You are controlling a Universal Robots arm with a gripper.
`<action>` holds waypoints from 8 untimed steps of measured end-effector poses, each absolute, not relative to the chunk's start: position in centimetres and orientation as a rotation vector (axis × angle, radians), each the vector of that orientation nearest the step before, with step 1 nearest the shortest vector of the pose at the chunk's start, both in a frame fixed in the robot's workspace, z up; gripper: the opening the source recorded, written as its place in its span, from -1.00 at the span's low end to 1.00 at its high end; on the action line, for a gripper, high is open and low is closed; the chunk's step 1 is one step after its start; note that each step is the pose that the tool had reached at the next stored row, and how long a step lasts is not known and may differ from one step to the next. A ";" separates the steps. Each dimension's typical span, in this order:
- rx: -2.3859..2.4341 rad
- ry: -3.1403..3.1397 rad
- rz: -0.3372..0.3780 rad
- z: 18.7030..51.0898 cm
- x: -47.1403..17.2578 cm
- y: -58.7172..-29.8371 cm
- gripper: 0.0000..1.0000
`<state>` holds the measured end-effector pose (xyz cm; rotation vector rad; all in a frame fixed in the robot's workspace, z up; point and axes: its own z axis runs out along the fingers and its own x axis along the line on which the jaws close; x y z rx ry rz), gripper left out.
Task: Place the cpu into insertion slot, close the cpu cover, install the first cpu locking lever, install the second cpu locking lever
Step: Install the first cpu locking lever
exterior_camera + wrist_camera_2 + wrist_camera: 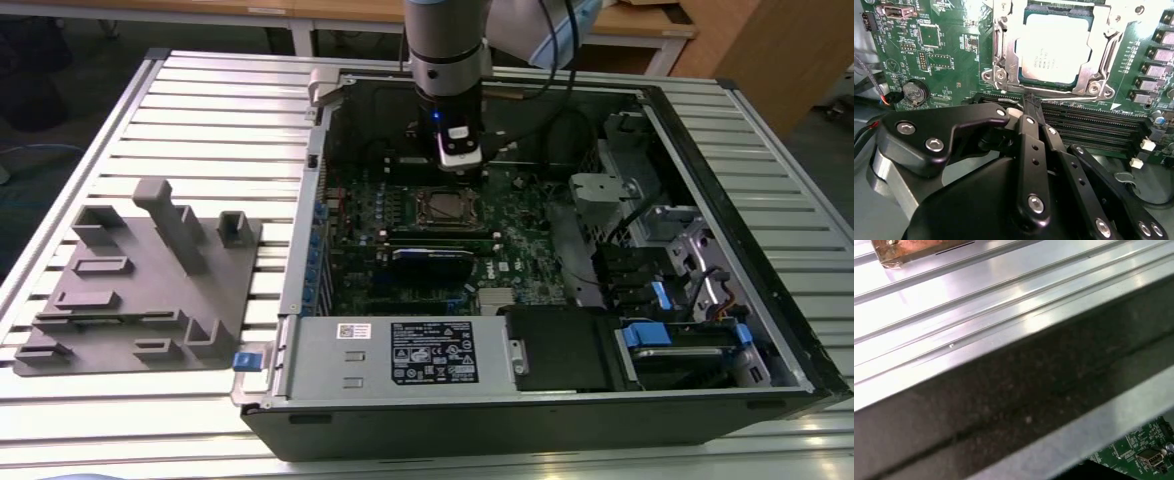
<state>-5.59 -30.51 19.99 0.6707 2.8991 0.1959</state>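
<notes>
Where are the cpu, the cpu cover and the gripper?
cpu (1055, 48), second wrist view, middle of its metal top.
cpu cover (1006, 50), second wrist view, frame's side bar.
gripper (1032, 101), second wrist view, at its fingertips.

Exterior view: you look down from high in front on the open computer case (534, 260) | second wrist view: close, looking past the gripper (1030, 102) onto the motherboard (944, 55) just beyond its tips | first wrist view: very close, facing the ribbed table (979, 295) and case wall | both wrist views share motherboard.
</notes>
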 end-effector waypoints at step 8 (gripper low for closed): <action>0.690 2.895 0.207 19.9 -5.6 -30.3 -0.79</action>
